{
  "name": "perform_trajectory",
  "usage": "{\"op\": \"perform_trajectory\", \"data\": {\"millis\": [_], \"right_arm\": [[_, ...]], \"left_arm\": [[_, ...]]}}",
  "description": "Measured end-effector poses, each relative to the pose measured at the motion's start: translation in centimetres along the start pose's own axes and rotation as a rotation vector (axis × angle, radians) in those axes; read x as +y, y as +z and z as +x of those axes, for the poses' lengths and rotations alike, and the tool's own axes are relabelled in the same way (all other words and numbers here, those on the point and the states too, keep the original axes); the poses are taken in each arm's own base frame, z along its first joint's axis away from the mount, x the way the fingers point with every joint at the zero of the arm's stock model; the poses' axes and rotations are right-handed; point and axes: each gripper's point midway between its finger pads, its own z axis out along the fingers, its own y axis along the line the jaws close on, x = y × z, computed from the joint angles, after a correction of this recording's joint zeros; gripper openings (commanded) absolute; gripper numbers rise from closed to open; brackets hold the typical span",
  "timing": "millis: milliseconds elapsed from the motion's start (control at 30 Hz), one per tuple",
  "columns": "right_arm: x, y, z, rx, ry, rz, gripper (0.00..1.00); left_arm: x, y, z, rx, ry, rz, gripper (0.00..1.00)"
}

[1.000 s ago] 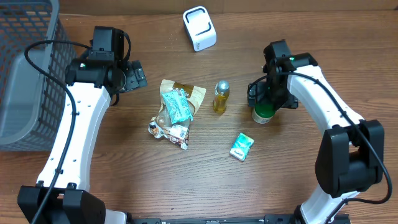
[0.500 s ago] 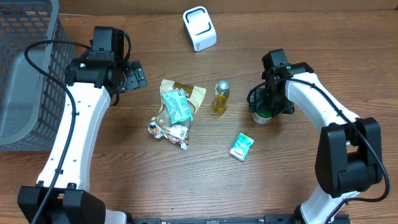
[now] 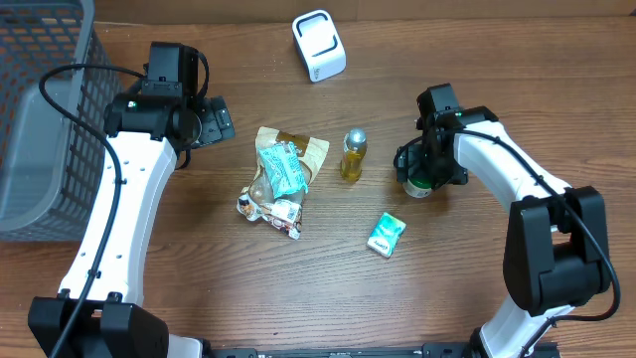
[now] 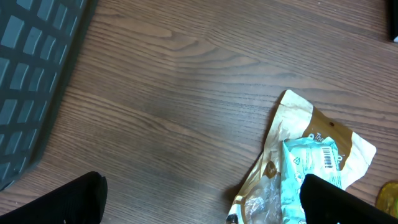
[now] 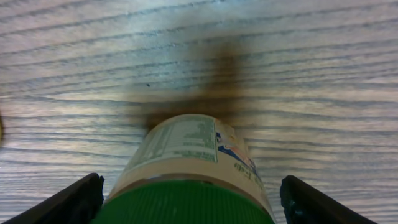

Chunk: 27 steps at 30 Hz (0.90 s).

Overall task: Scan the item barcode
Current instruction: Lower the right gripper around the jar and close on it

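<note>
A jar with a green lid [image 5: 183,149] and a printed label stands upright on the wooden table [image 3: 199,278], right of centre. My right gripper [image 5: 186,200] reaches down over it, one finger on each side of the lid, still open around it. In the overhead view the jar [image 3: 421,185] shows just under the right gripper [image 3: 423,169]. The white barcode scanner [image 3: 319,45] sits at the table's far edge, well apart from the jar. My left gripper [image 4: 202,200] hangs open over bare wood, its right finger next to a snack bag [image 4: 311,162]; nothing is between its fingers.
A pile of snack bags [image 3: 281,177] lies at centre. A small yellow bottle [image 3: 353,154] stands left of the jar. A green packet [image 3: 386,235] lies nearer the front. A grey mesh basket [image 3: 40,119] fills the left side.
My right gripper has moved slightly down over the jar, and its fingers have drawn in a little but are still open around the lid. The left arm has not moved.
</note>
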Motion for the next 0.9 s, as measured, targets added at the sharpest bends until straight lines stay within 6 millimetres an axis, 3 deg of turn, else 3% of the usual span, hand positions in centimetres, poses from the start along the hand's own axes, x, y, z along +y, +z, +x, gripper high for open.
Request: {"op": "perform_trajectory", "data": {"millis": [167,300,533,833,900], "right_arm": [[-0.11,0.03,0.23,0.009,0.001,0.005,0.81],[-0.17,0.03,0.44,0.017,0.002,0.008,0.88],[-0.25,-0.10,0.75,0.032,0.001,0.011,0.87],[-0.20,-0.23,0.59,0.028,0.002,0.010,0.70],[-0.17,-0.24,0.59,0.028,0.000,0.010,0.60]], "left_arm": [[0.00,0.00,-0.01,0.000,0.000,0.000,1.00],[0.00,0.00,-0.01,0.000,0.000,0.000,1.00],[-0.01,0.00,-0.01,0.000,0.000,0.000,1.00],[-0.01,0.00,-0.01,0.000,0.000,0.000,0.99],[0.00,0.00,-0.01,0.000,0.000,0.000,1.00]]}}
